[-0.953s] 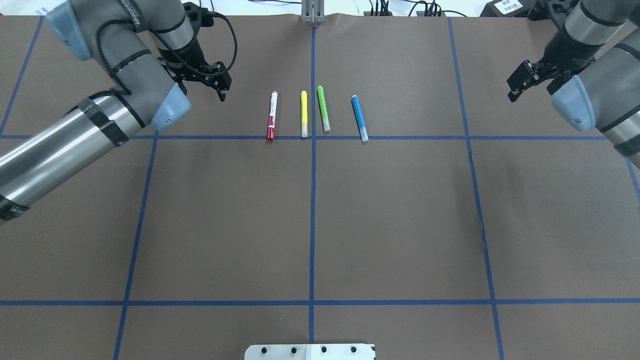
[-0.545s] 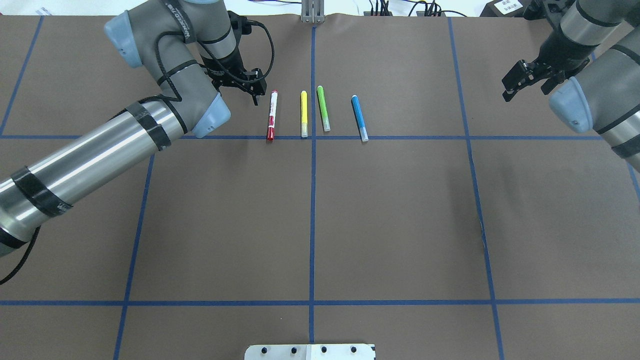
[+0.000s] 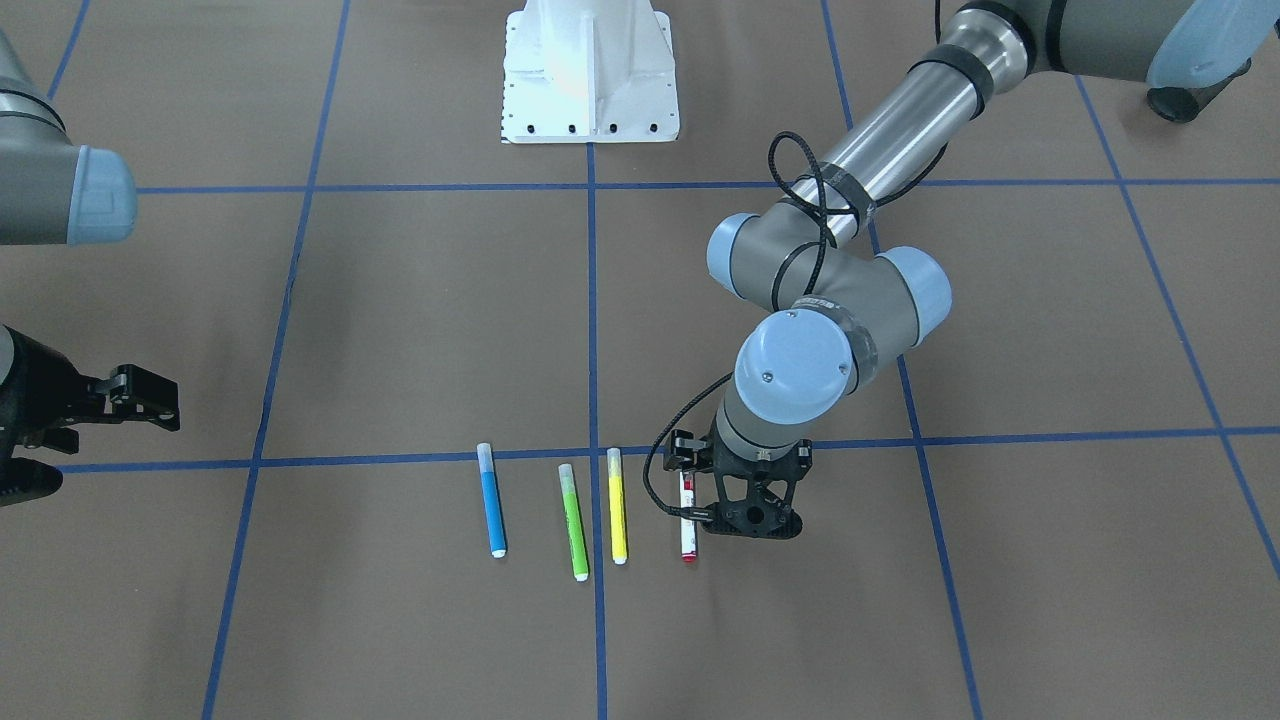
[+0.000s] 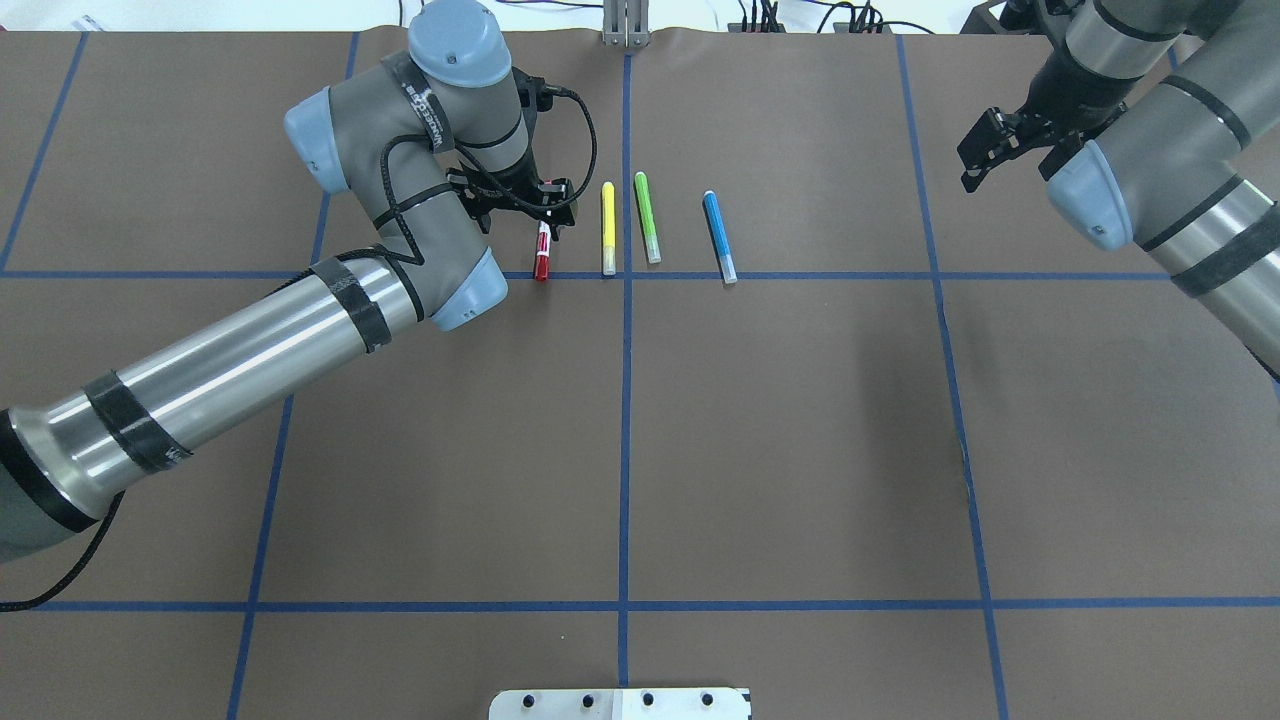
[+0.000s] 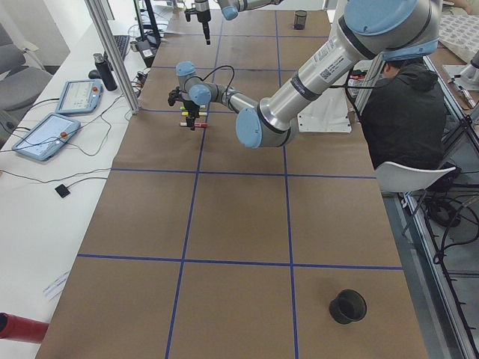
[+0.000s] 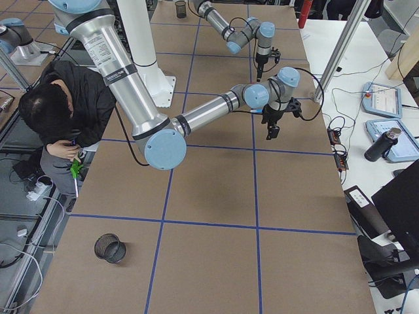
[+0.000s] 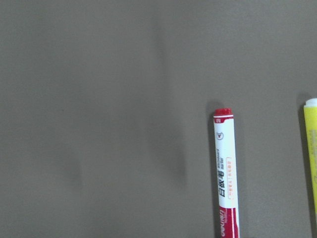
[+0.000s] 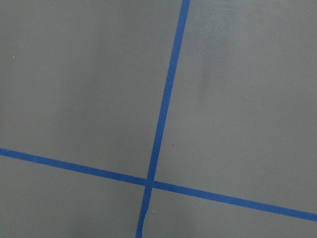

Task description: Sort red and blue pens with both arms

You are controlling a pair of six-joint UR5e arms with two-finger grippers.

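The red pen (image 4: 542, 258), white-barrelled with a red cap, lies at the left end of a row of markers; the left wrist view shows it on bare paper (image 7: 225, 173). The blue pen (image 4: 718, 235) lies at the row's right end, pale cap toward me. My left gripper (image 4: 556, 220) hovers over the red pen's far half and hides it from overhead; its jaws look open with nothing held (image 3: 748, 525). My right gripper (image 4: 1000, 172) hangs open far to the right of the blue pen, above bare paper and blue tape lines.
A yellow marker (image 4: 607, 228) and a green marker (image 4: 647, 217) lie between the two pens, close together. A black cup (image 5: 348, 306) and a mesh cup (image 6: 110, 247) stand at the table's ends. A seated person (image 5: 404, 112) is beside the robot's base.
My left arm has swung right from the table's left side until its gripper is over the red pen. The right gripper has drifted slightly left. No pen has moved.
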